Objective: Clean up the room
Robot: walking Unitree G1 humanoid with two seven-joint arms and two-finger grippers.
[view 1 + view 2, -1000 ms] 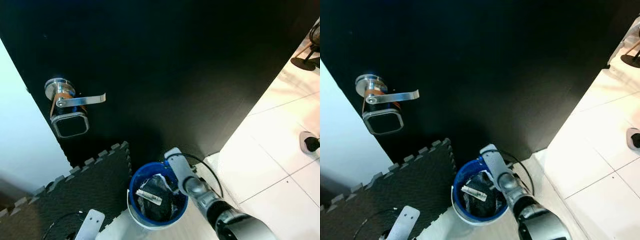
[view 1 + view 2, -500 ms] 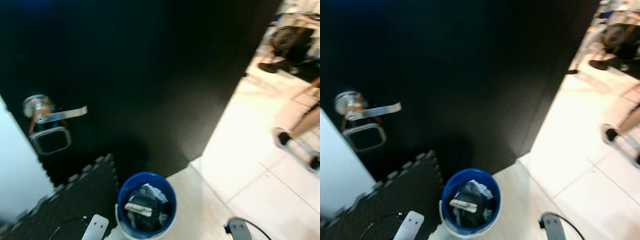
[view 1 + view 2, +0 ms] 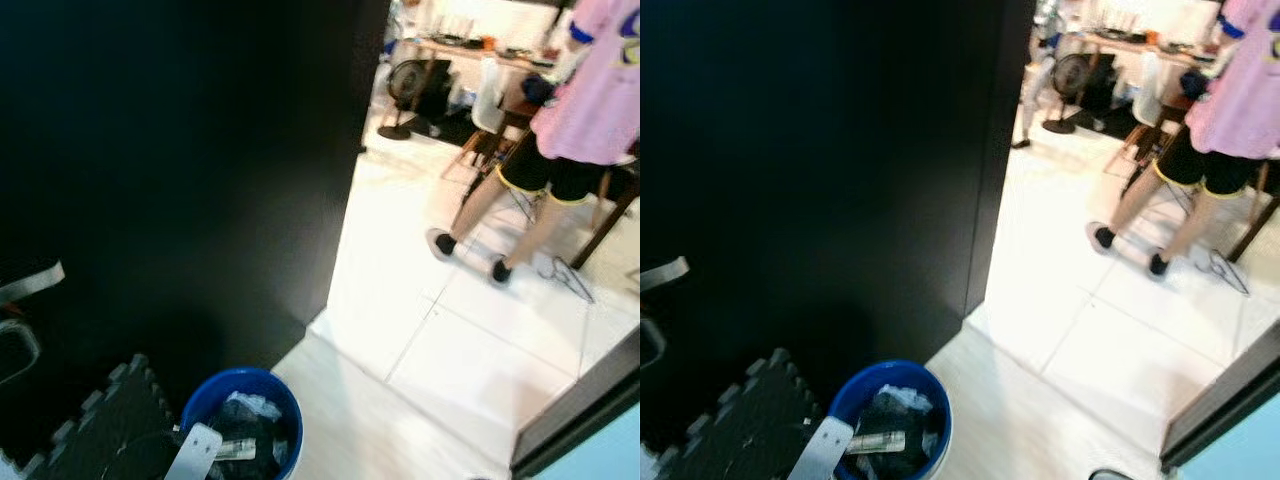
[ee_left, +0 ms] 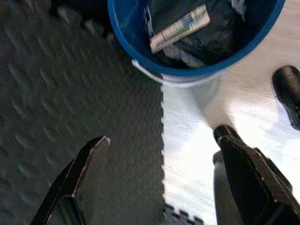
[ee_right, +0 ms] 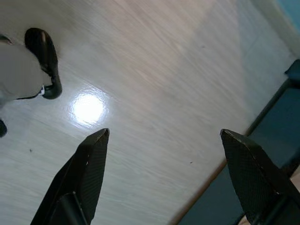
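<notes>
- Blue bucket [image 3: 855,393]: stands on the floor at the near left, close to the foot of a black door [image 3: 190,150]. It holds dark crumpled material and a rolled white wrapper [image 4: 179,28].
- Foam mat [image 4: 70,93]: dark interlocking tiles lie left of the bucket; the bucket's base sits at the mat's toothed edge, where the mat meets the pale wood floor [image 5: 154,93].
- Left gripper [image 4: 161,138]: hangs just above the mat edge, near the bucket, with its two black fingers [image 4: 243,159] spread wide and nothing between them. A silver part of the left arm [image 3: 820,450] shows at the near rim of the bucket in the head view.
- Right gripper [image 5: 161,136]: hangs over bare wood floor, fingers [image 5: 91,159] spread wide and empty.
- Door handle [image 3: 662,272]: a silver lever shows at the left edge of the door.
- Person [image 3: 590,90]: stands on the white tiles [image 3: 450,340] at the far right, in a pink top and dark shorts, beside wooden chair legs [image 3: 478,148].
- Fan [image 3: 1072,75]: stands on the floor in the far room, in front of a cluttered table [image 3: 470,50].
</notes>
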